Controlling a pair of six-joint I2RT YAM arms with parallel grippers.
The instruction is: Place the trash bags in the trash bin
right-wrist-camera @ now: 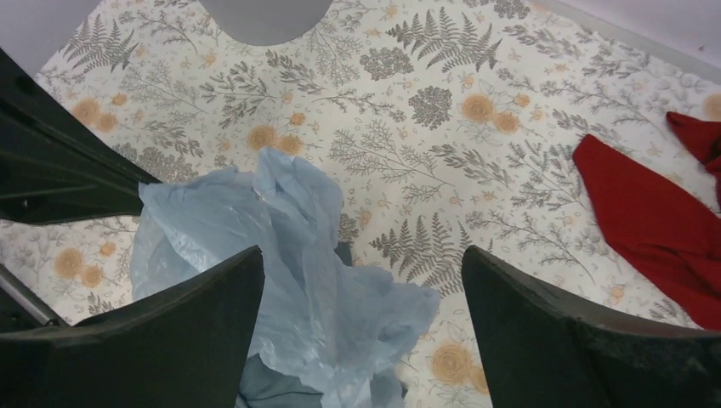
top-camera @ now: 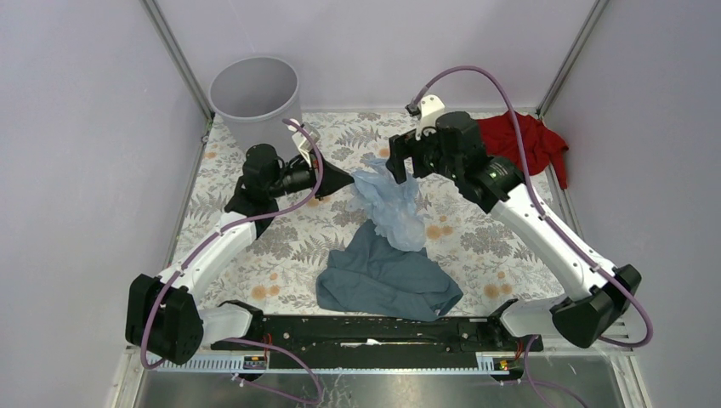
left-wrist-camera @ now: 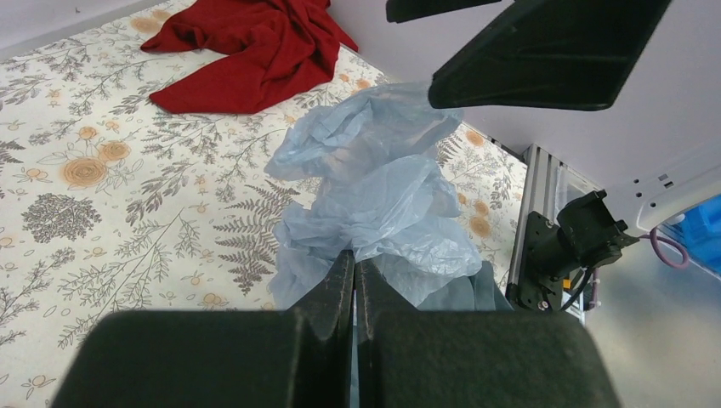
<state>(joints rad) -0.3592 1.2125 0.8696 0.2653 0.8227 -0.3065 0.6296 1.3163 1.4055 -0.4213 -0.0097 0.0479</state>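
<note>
The trash bag (top-camera: pixel 393 204), thin, pale blue and crinkly, hangs in the air over the table's middle, its lower end above the slate-blue cloth. My left gripper (top-camera: pixel 346 180) is shut on the bag's left edge; in the left wrist view the closed fingertips (left-wrist-camera: pixel 354 259) pinch the plastic (left-wrist-camera: pixel 374 187). My right gripper (top-camera: pixel 400 166) is open just above the bag's top, and in the right wrist view its fingers (right-wrist-camera: pixel 195 314) straddle the bag (right-wrist-camera: pixel 289 255) without touching it. The light-grey trash bin (top-camera: pixel 253 95) stands upright at the far left corner, behind the left gripper.
A slate-blue cloth (top-camera: pixel 387 276) lies crumpled at the near middle, partly under the bag. A red cloth (top-camera: pixel 527 140) lies at the far right, behind the right arm. Enclosure walls and metal posts border the floral table mat (top-camera: pixel 281 255).
</note>
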